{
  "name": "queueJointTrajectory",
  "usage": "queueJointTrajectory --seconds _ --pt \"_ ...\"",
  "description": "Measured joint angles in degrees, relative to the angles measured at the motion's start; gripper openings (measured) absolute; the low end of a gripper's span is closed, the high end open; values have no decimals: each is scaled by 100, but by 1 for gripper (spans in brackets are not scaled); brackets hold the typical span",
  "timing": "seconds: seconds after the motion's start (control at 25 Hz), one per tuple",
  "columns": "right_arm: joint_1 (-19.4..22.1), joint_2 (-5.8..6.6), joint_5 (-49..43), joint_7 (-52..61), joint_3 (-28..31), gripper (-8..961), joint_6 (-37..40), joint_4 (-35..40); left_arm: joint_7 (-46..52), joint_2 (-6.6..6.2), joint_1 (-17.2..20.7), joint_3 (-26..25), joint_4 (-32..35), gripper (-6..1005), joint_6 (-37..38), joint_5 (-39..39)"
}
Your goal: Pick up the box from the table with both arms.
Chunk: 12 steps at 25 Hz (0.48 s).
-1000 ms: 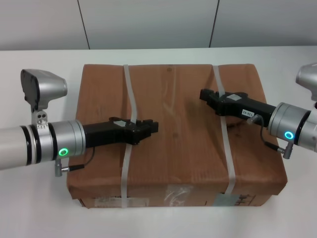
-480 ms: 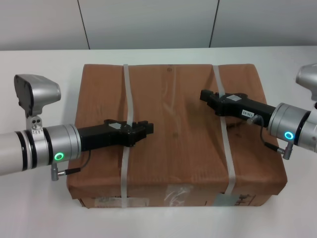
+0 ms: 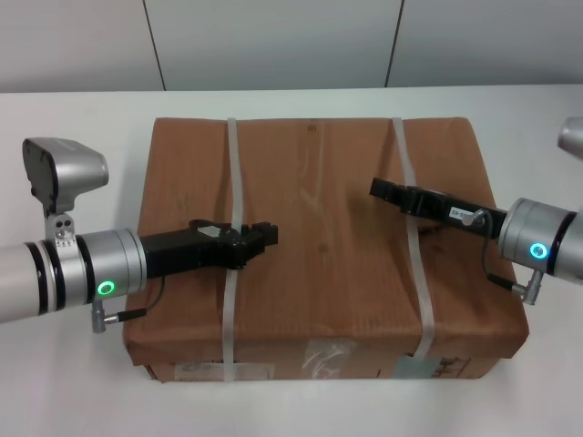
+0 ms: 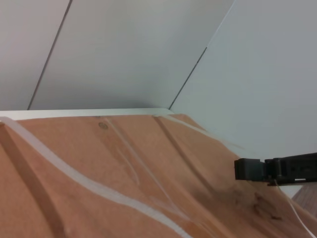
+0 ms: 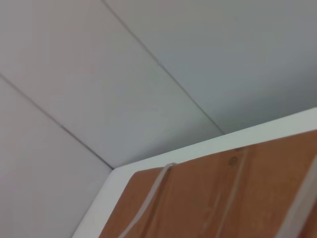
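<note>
The large brown cardboard box (image 3: 328,228) lies on the white table (image 3: 73,127), with two pale straps (image 3: 232,173) across its wrinkled top. My left gripper (image 3: 270,236) hovers over the left half of the top, by the left strap, fingers most likely closed on it. My right gripper (image 3: 375,188) reaches over the right half, across the right strap, and looks shut on it. The left wrist view shows the box top (image 4: 99,163) and, farther off, the right gripper (image 4: 237,169). The right wrist view shows a far corner of the box (image 5: 223,198).
Labels and printing (image 3: 328,360) are on the box's near side. White table surface shows around the box on all sides. A grey panelled wall (image 3: 273,36) stands behind the table's far edge.
My left arm has drawn back to the left, its gripper retreating toward the left strap. My right arm has turned nearly in place, and its gripper now shows narrower.
</note>
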<state>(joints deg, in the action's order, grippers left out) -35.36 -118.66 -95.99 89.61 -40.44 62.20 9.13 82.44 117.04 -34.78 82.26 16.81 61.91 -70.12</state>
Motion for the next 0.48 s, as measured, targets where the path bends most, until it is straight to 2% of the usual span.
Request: queueJointTrajectory --seconds 0.48 --pt "231 -6 278 -144 97 39 571 200 -7 -9 143 -2 300 98 205 -1"
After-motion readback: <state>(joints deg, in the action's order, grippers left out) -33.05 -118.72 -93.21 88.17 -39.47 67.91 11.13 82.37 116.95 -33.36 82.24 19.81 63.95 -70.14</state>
